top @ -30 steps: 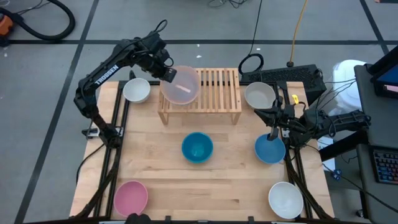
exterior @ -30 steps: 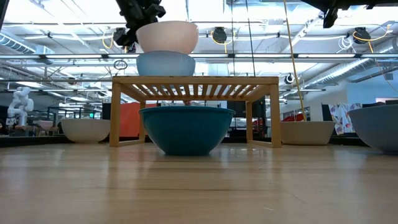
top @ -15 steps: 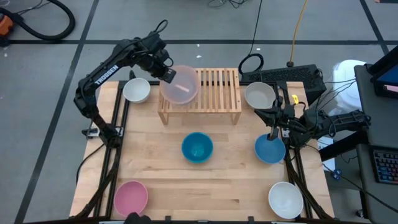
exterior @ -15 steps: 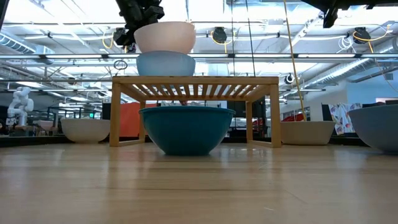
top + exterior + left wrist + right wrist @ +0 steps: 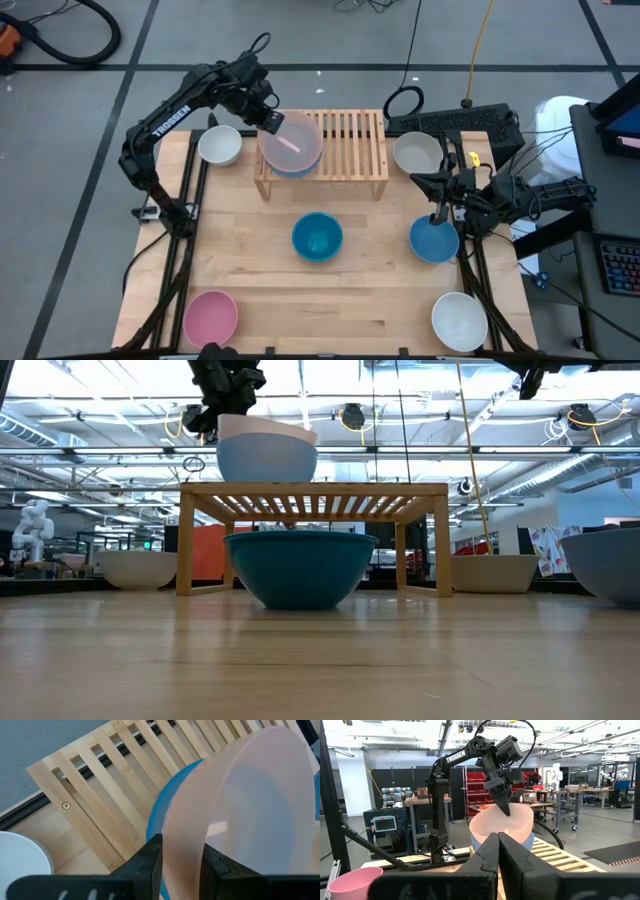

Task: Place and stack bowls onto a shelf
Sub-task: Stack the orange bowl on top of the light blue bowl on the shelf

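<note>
Pink bowl (image 5: pixel 210 317) sits at the tabletop's (image 5: pixel 380 300) near left corner. White bowl (image 5: pixel 219 145) at far left edge, just beside the shelf (image 5: pixel 350 150). Left gripper (image 5: pixel 271 120) is over the shelf's left end w/ fingers (image 5: pixel 150 857) part open around the rim of a translucent peach bowl (image 5: pixel 290 138). That bowl is nested, tilted, into a light blue bowl (image 5: pixel 266 460) standing on the slatted top; low view shows peach rim only just above the blue one. Shelf is at the far edge, about centre; right half of its slats bare.

Teal-blue bowl (image 5: pixel 317 237) mid-tabletop, in front of the shelf, apart from it. Another white bowl (image 5: pixel 417 153) near the far right corner, just right of the shelf. Blue bowl (image 5: pixel 434 240) at right edge; right gripper (image 5: pixel 440 212) hangs over its far rim, fingers (image 5: pixel 490 855) pressed together, nothing held; touching or not – can't tell. Third white bowl (image 5: pixel 459 320) at near right corner.
</note>
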Tool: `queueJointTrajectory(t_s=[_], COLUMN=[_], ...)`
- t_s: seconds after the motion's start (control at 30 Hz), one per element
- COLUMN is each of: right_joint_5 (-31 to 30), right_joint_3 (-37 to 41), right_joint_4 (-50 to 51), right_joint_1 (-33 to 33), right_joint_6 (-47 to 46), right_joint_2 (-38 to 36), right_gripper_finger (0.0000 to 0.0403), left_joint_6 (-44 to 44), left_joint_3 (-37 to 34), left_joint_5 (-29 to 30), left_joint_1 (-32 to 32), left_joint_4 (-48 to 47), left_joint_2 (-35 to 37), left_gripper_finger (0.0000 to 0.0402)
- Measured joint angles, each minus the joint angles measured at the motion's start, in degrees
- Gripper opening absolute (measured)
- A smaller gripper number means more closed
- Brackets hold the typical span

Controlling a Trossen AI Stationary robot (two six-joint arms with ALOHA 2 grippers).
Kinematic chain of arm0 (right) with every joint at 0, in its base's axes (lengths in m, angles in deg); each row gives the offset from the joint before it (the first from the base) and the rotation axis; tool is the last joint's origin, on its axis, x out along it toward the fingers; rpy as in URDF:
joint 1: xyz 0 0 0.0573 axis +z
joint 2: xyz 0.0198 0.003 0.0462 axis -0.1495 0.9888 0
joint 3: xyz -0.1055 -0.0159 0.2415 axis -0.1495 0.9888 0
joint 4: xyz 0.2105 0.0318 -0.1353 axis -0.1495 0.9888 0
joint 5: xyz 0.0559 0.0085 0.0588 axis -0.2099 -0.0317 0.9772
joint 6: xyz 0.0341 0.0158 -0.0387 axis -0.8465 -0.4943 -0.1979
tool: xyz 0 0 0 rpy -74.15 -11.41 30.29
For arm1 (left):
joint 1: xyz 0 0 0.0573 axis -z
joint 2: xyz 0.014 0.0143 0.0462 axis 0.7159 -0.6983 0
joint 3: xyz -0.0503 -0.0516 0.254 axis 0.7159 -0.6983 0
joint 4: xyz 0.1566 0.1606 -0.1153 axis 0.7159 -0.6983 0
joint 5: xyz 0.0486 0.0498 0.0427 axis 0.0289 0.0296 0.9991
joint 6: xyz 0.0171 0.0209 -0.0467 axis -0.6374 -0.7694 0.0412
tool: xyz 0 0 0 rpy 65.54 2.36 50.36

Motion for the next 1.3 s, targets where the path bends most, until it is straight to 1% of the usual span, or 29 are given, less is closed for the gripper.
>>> queueJointTrajectory(t_s=[0.1,0.27,0.43,0.5,0.67,0.87,0.9,1.0,1.07,1.3], right_joint_5=[0.0,0.0,0.0,0.0,0.0,0.0,0.0,0.0,0.0,0.0], right_joint_3=[0.0,0.0,0.0,0.0,0.0,0.0,0.0,0.0,0.0,0.0], right_joint_4=[0.0,0.0,0.0,0.0,0.0,0.0,0.0,0.0,-0.4,-2.7], right_joint_1=[0.0,0.0,0.0,0.0,0.0,0.0,0.0,0.0,0.0,0.0], right_joint_6=[0.0,0.0,0.2,0.2,0.2,0.2,0.2,0.2,0.2,0.6], right_joint_2=[0.0,0.0,0.0,0.0,0.0,0.0,0.0,0.0,0.0,0.0], right_gripper_finger=[0.0000,0.0000,0.0000,0.0000,0.0000,0.0000,0.0000,0.0000,0.0000,0.0000], left_joint_6=[0.1,1.7,1.0,-0.6,1.5,1.6,0.6,-1.2,-1.4,-1.3], left_joint_3=[0.7,2.3,2.5,2.5,2.4,2.4,2.4,2.4,2.4,2.4], left_joint_5=[-0.3,-3.4,-3.1,-1.4,0.1,1.1,2.1,8.4,10.4,10.6], left_joint_1=[-0.2,-0.2,-0.2,-0.2,-0.1,2.1,2.8,4.8,5.5,5.8], left_joint_4=[0.4,0.4,-3.1,-4.0,-5.6,-3.5,-3.1,-3.5,-3.7,-3.8], left_joint_2=[0.0,0.1,0.0,0.0,-0.1,-0.1,-0.1,-0.1,-0.1,-0.1], left_gripper_finger=[0.0083,0.0083,0.0083,0.0083,0.0083,0.0083,0.0083,0.0083,0.0083,0.0083])
